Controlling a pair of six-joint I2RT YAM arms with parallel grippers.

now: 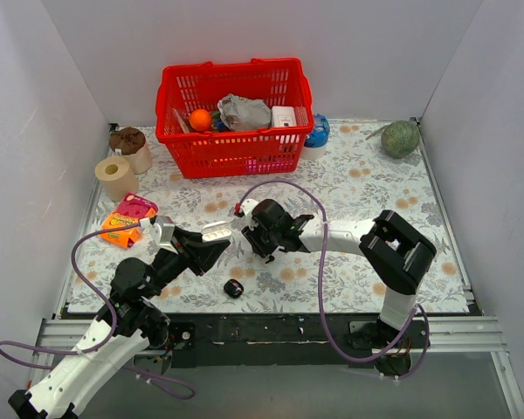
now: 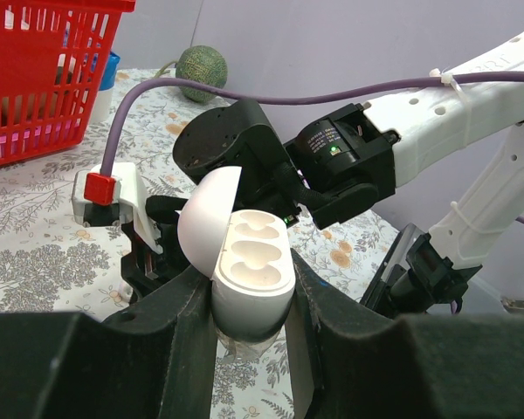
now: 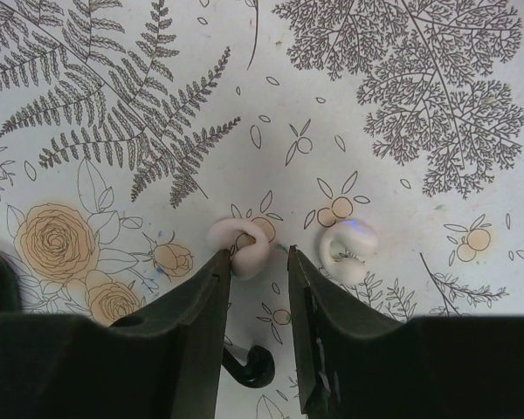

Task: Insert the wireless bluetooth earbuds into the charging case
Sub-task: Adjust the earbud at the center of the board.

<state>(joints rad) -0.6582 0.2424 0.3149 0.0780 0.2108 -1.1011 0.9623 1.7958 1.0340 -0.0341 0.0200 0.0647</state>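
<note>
My left gripper (image 2: 250,292) is shut on a white charging case (image 2: 251,262), held off the table with its lid (image 2: 205,218) swung open. The moulded recesses in it are empty. In the top view this case (image 1: 217,232) sits at the left gripper (image 1: 211,237), just left of the right gripper (image 1: 260,240). Two white hook-shaped earbuds lie on the floral cloth. My right gripper (image 3: 258,255) stands open, pointing down over the first earbud (image 3: 251,260). Its left fingertip touches that earbud and the right one stands apart. The second earbud (image 3: 354,236) lies free to the right.
A small black rounded object (image 1: 234,288) lies near the front edge. A black hook-shaped piece (image 3: 253,367) lies on the cloth between my right fingers. A red basket (image 1: 234,144) with items stands at the back. Paper rolls (image 1: 115,177) and orange packets (image 1: 127,218) are on the left, a green melon (image 1: 400,138) is far right.
</note>
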